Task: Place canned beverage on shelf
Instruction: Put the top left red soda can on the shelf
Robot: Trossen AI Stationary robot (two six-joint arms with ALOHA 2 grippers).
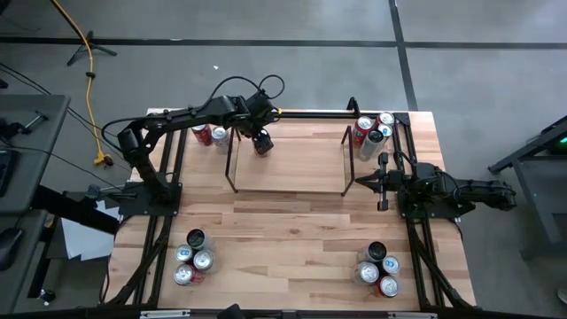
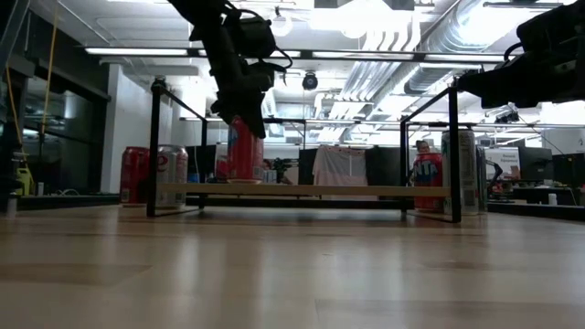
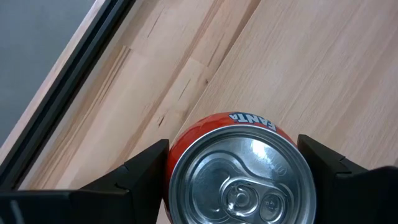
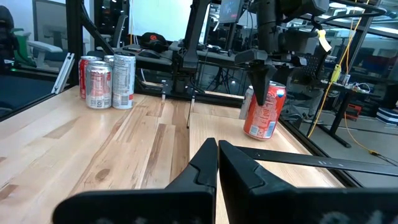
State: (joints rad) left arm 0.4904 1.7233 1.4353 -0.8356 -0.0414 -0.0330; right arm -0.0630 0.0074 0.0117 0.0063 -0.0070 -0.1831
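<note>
A red-orange soda can point(image 3: 239, 174) stands at the far left corner of the shelf point(image 2: 320, 190), a low rack of black rods with a solid, light wooden top. In the right wrist view the can point(image 4: 263, 112) leans a little. My left gripper point(image 1: 262, 142) comes down over the can and is shut on it. Beside the shelf's right end my right gripper point(image 1: 368, 183) points level toward the table's left edge, with its fingers point(image 4: 208, 158) shut on nothing. My left gripper pinches the can's upper side wall point(image 3: 177, 152) between its two fingers point(image 3: 146, 165), one on each side just below the rim. The fingers come steeply from above. The can's base point(image 2: 242, 179) appears to rest on the shelf's flat top, the can slightly tilted.
Clusters of cans stand at all four corners of the table: far left point(image 1: 211, 135), far right point(image 1: 372, 131), near left point(image 1: 190, 259) and near right point(image 1: 379, 268). Black rails point(image 1: 168, 177) edge the wooden table. Bare wood lies in front of the shelf.
</note>
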